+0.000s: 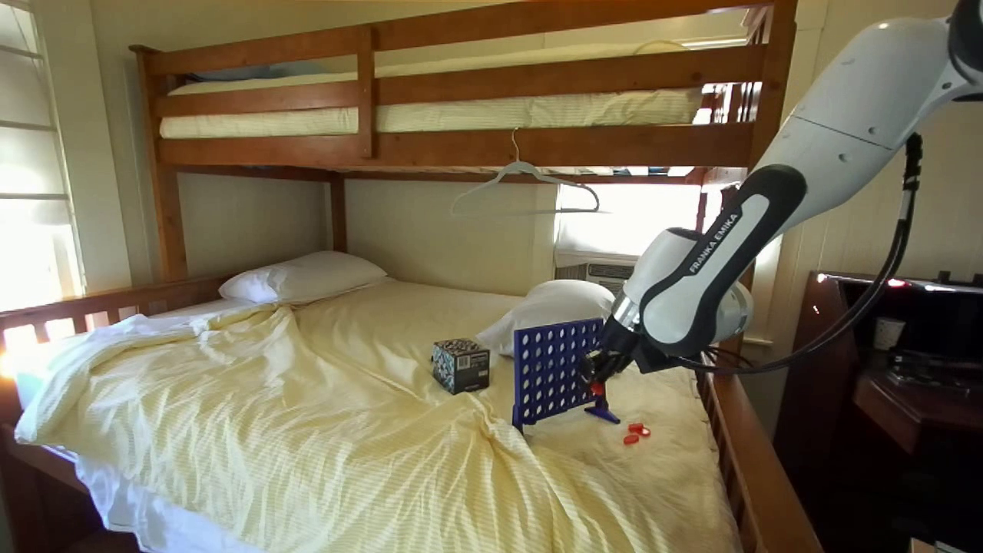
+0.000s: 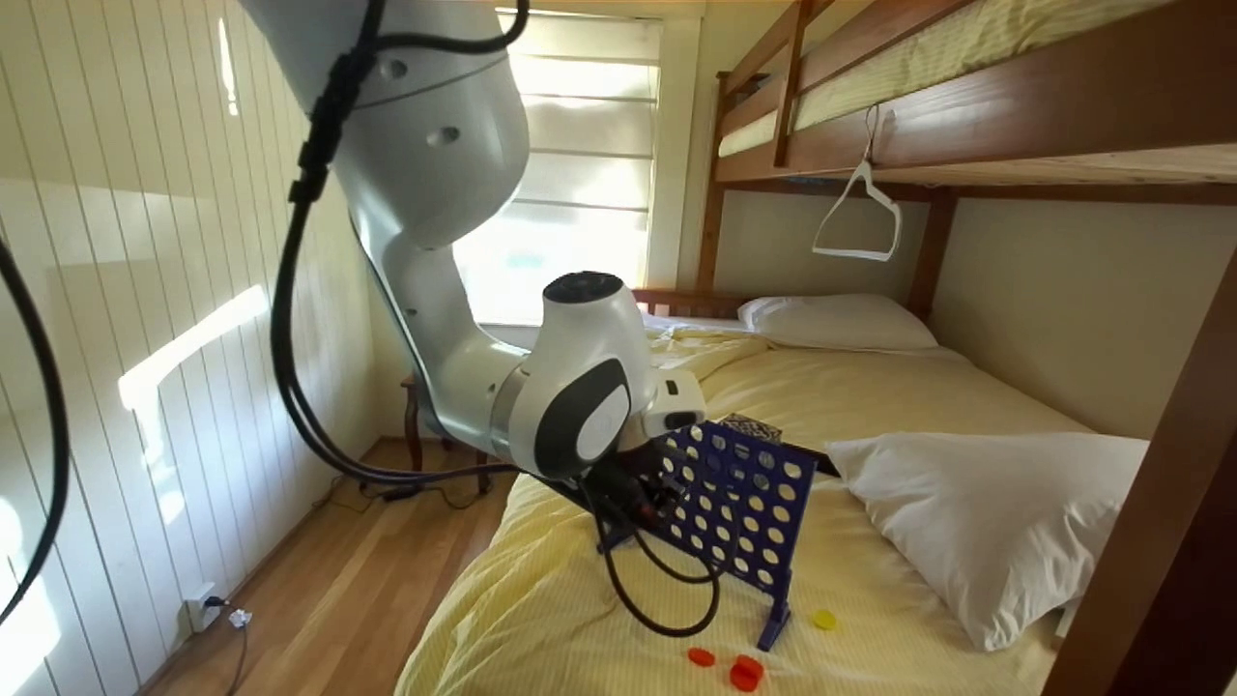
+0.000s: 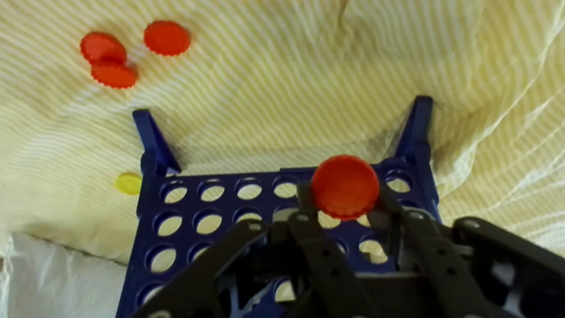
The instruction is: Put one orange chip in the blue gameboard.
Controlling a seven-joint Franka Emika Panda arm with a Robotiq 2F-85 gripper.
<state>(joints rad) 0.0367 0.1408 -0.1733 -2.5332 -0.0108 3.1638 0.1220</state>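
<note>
The blue gameboard (image 1: 554,370) stands upright on the bed; it also shows in an exterior view (image 2: 746,512) and in the wrist view (image 3: 230,198). My gripper (image 3: 344,194) is shut on an orange-red chip (image 3: 345,186), held by its rim between the fingertips. In the wrist view the chip overlaps the row of holes by the board's feet. In the exterior views the gripper (image 1: 595,372) (image 2: 659,498) is beside the board's face, below its top edge; whether it touches the board I cannot tell. Several loose orange-red chips (image 3: 167,38) (image 1: 631,439) (image 2: 701,657) lie on the bed.
A yellow chip (image 3: 128,183) lies on the sheet beside the board. A dark patterned cube (image 1: 461,366) stands behind the board. A white pillow (image 2: 995,522) lies nearby. A hanger (image 1: 522,169) hangs from the upper bunk rail. A wooden bed rail (image 1: 756,461) runs along the edge.
</note>
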